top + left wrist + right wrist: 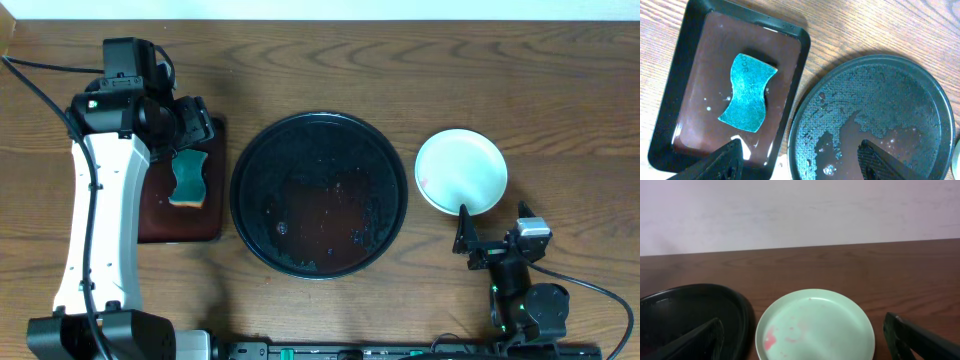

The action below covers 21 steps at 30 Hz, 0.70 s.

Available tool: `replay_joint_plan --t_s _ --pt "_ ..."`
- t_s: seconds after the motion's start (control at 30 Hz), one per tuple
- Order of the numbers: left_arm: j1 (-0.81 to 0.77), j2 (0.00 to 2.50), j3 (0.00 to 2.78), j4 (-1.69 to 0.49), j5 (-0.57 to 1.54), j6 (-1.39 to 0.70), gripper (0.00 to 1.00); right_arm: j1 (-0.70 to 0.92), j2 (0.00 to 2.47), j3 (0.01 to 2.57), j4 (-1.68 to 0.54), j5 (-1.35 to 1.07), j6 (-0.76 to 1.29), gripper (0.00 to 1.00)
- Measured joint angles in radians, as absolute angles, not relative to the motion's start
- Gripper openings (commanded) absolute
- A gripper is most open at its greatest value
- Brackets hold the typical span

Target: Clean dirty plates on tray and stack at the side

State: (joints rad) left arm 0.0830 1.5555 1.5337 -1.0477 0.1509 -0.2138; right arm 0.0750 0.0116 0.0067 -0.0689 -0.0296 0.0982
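One mint plate [461,171] beside the tray [300,160] seems light, stiff, slippery; best taken at its rim. Left jaws stand part open, right jaws wide open, both empty.

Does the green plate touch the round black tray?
Apart. The overhead view shows a thin strip of bare table between the plate and the tray.

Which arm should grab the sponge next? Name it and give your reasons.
Left. The left gripper hangs open above the rectangular tray, close to the blue sponge lying in it. The right gripper is on the far side of the round black tray, facing the mint plate.
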Motion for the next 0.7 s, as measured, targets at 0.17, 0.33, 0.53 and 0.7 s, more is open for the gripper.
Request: replay_joint_plan --t_s 0.17,0.33,0.53,0.7 --pt "0.083 1.555 1.534 -1.048 0.151 -0.214 0.73 0.075 0.012 0.007 -0.069 -0.030 0.099 0.99" --pt "0.083 1.555 1.534 -1.048 0.151 -0.214 0.74 0.075 0.012 0.007 -0.069 -0.029 0.099 0.99" --pt "0.083 1.555 1.534 -1.048 0.150 -0.213 0.74 0.075 0.012 0.007 -0.069 -0.029 0.099 0.99" --pt "0.077 1.509 1.504 -1.016 0.138 -0.213 0.73 0.075 0.012 0.007 -0.068 -0.029 0.099 0.99"
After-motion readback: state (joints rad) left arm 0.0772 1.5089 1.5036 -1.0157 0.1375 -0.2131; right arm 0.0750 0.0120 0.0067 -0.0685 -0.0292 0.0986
